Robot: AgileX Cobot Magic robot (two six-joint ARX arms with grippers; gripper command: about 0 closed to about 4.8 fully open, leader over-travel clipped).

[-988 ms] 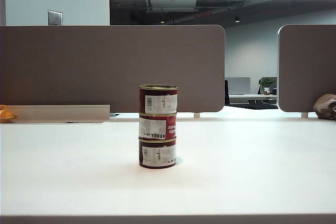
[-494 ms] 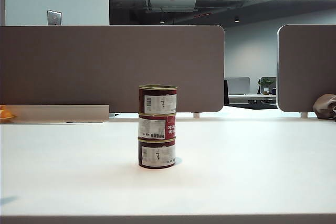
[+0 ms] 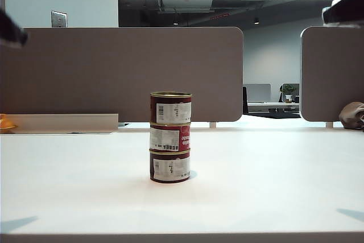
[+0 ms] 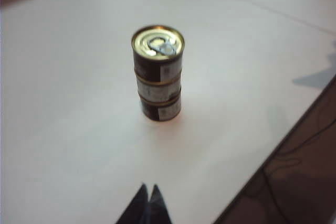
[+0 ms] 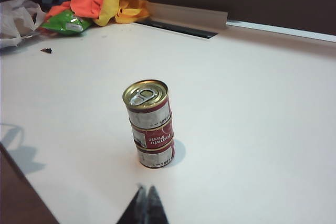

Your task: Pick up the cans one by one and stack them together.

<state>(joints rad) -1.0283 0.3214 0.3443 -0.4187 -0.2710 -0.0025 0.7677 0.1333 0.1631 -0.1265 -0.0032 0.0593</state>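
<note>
A grey partition [image 3: 122, 72] backs a wide white surface [image 3: 273, 180] in an office. At the middle of the exterior frame, the cans [image 3: 170, 137] stand in one upright column of three, gold pull-tab lid on top, white labels facing out. Bright orange and yellow cloth [image 5: 107, 3] lies in the upper left of the right wrist frame. The left end effector [image 4: 147, 199] sits at the lower edge of its frame, tips pressed together, well apart from the stack. The right end effector [image 5: 146, 198] is likewise pressed together, holding nothing.
</note>
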